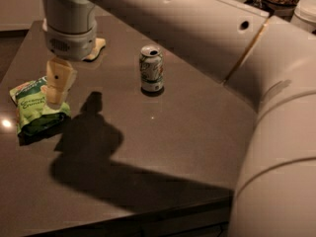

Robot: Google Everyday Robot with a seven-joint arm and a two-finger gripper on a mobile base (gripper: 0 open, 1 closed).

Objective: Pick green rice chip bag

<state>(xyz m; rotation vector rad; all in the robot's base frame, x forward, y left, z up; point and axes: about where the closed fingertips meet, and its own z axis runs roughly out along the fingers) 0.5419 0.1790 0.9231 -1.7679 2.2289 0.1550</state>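
Observation:
The green rice chip bag (33, 110) lies crumpled on the dark table (187, 132) near its left edge, bright green with white lettering. My gripper (55, 90) hangs from the pale arm directly over the bag's right part, its tip in front of the bag's upper right corner. It does not touch the bag. The arm's shadow falls on the table just right of the bag.
A green-and-silver soda can (151, 68) stands upright mid-table, right of the gripper. A pale yellow sponge (98, 47) lies at the back, partly hidden by the wrist. My arm fills the right side. Containers (306, 11) stand at the far right.

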